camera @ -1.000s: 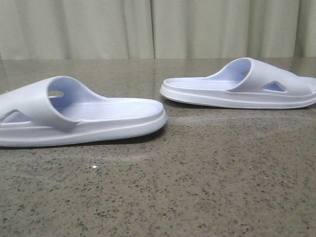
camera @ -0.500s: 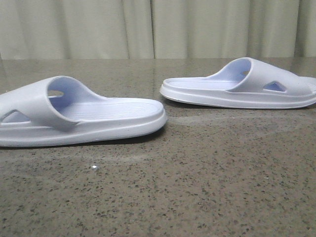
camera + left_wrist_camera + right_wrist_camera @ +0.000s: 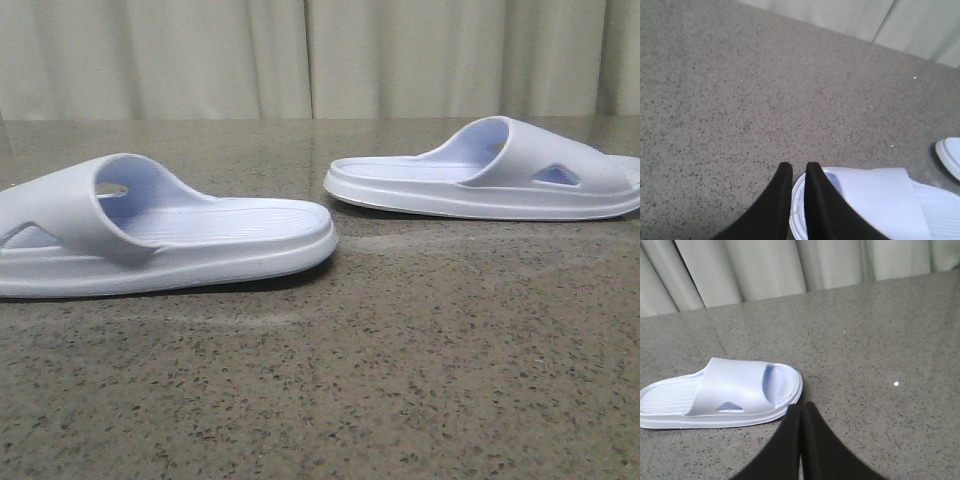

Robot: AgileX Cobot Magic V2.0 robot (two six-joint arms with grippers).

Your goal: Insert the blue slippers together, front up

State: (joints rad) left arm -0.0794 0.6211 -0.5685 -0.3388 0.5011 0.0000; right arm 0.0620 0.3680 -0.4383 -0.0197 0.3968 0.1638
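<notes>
Two pale blue slippers lie sole-down on the speckled table. The left slipper has its toe end off the left edge; the right slipper lies farther back. Neither gripper shows in the front view. In the left wrist view, my left gripper hangs over the toe rim of the left slipper, its jaws shut to a narrow slit and holding nothing. The right slipper's heel shows at the edge. In the right wrist view, my right gripper is shut and empty, just beside the right slipper's toe.
The grey-brown speckled table stretches bare in front of the slippers. Pale curtains hang behind the table's far edge. A small bright glint lies on the table beyond the right gripper.
A small bright speck on the table in front of the left slipper is gone. The slippers have not moved.
</notes>
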